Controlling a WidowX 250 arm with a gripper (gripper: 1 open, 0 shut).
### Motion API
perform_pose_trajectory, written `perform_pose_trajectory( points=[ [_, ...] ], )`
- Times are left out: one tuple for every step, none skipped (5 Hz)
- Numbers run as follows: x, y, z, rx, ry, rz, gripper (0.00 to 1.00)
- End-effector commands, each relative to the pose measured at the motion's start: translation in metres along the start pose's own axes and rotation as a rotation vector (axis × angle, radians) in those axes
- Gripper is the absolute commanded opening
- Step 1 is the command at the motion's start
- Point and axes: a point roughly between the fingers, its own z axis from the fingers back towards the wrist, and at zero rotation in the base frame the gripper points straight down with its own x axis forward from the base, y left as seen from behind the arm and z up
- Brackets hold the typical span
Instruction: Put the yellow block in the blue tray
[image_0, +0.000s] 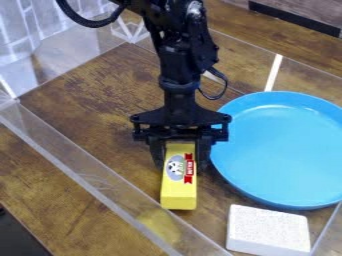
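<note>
Camera view, starting nearest: a white speckled sponge-like block (269, 229) lies at the lower right of the frame on the wooden counter (80, 120), close to the bottom edge. A clear plastic wall (94, 175) runs diagonally across the lower left, its edge passing just beside the near end of the yellow block (179, 181).

That yellow block lies flat on the counter at the lower middle, its long side running toward the viewer, the red-banded label with a small pale picture facing up. Its far end sits under the black gripper (181, 139), which points straight down with its jaws closed tight onto the bar's upper end.

Just right of the yellow block, the blue tray (301, 185) fills the right side of the frame; its rim comes near the bar, and whether they touch cannot be told. Nothing lies in the dish.

Farther back, the black arm (181, 50) rises to the upper middle of the frame.
</note>
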Motion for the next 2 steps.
perform_pose_trajectory(
  points=[
    [0.0007,-0.0097,0.0095,-0.028,-0.046,-0.002,0.0],
    [-0.0013,-0.0142,0.0136,-0.023,-0.047,-0.011,1.0]
  ],
)
